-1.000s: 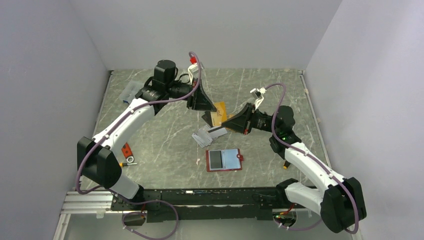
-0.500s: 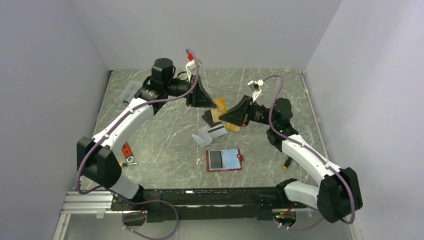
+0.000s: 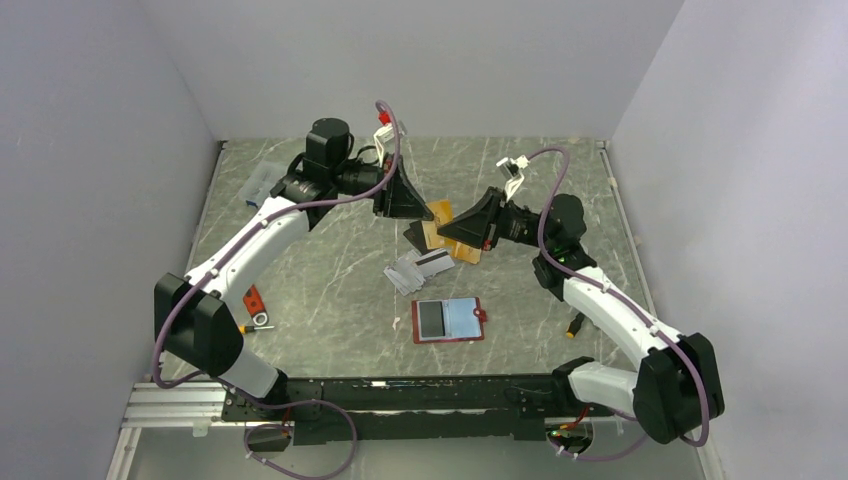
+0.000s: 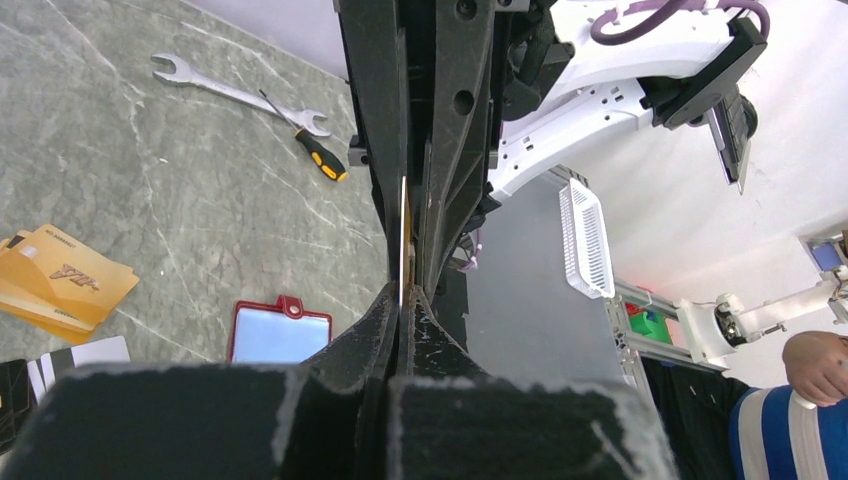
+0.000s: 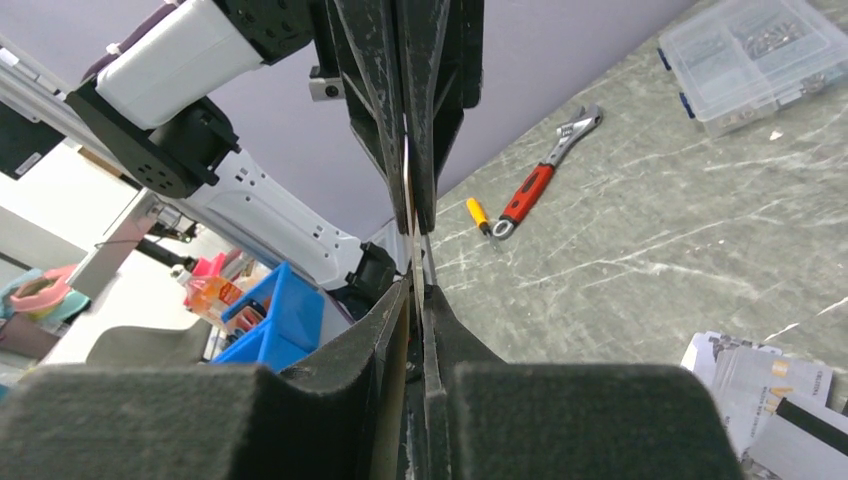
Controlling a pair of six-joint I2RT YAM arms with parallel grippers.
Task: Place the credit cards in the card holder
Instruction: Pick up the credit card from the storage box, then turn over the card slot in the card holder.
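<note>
Shift: right fingers [image 5: 402, 308] rose to left fingers [image 4: 388, 312].
Grip: we see both pinching one card [image 4: 403, 235].
Wallet [image 3: 447, 320]: 6 o'clock, waiting.

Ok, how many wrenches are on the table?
2: a silver wrench beside a screwdriver in the left wrist view, and a red-handled wrench near the table's left edge. Others may be hidden.

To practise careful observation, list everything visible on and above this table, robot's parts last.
card holder: one, dark red, open, near centre.
held orange card: one, between both pincers.
orange cards: several, mid-table.
grey-white cards: several, beyond the holder.
black card: one, beside the orange stack.
compartment box: one, clear, far left.
adjustable wrench: one, red-handled, near left.
spanner: one, silver, right side.
screwdrivers: two, black-orange, one beside spanner, one beside adjustable wrench.
left pincer: shut on held card.
right pincer: shut on held card.
</note>
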